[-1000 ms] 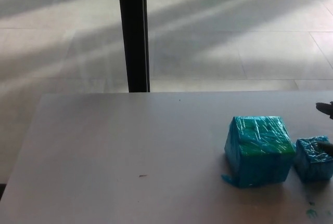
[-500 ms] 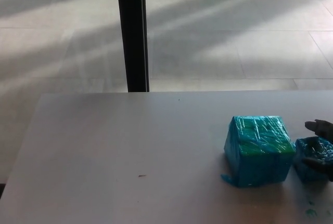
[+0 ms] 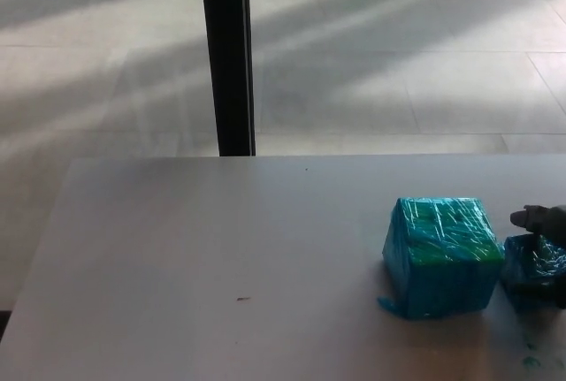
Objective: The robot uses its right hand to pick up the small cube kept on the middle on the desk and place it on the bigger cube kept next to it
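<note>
Seemingly mid-reach: we look down from the head camera on a pale grey bench (image 3: 221,248), with a sunlit tiled floor (image 3: 398,54) beyond its far edge.
Bigger cube: the large block (image 3: 440,255), wrapped in shiny blue-green film, stands flat on the bench towards the picture's right; we take it as our landmark.
Small cube: the smaller block (image 3: 534,268), in the same blue film, sits on the bench just to the right of the bigger cube, close beside it, and we cannot tell whether the two touch. Its right part runs off the picture's edge.
Right hand: the robot's dark right hand (image 3: 550,248) comes in at the right edge, on the far side of the small cube from our landmark. One finger (image 3: 538,217) lies just above the small cube's far top edge, and a dark part shows at its near right side.
Grip: most of the hand is cut off, so we cannot tell whether it has hold of the small cube.
Left hand: out of our sight.
Pillar: a black upright post (image 3: 226,54) rises behind the bench, well to the left of the bigger cube.
Marks: a small dark fleck (image 3: 242,299) lies on the bench left of the bigger cube, and blue-green smudges (image 3: 531,361) lie to its near right.
</note>
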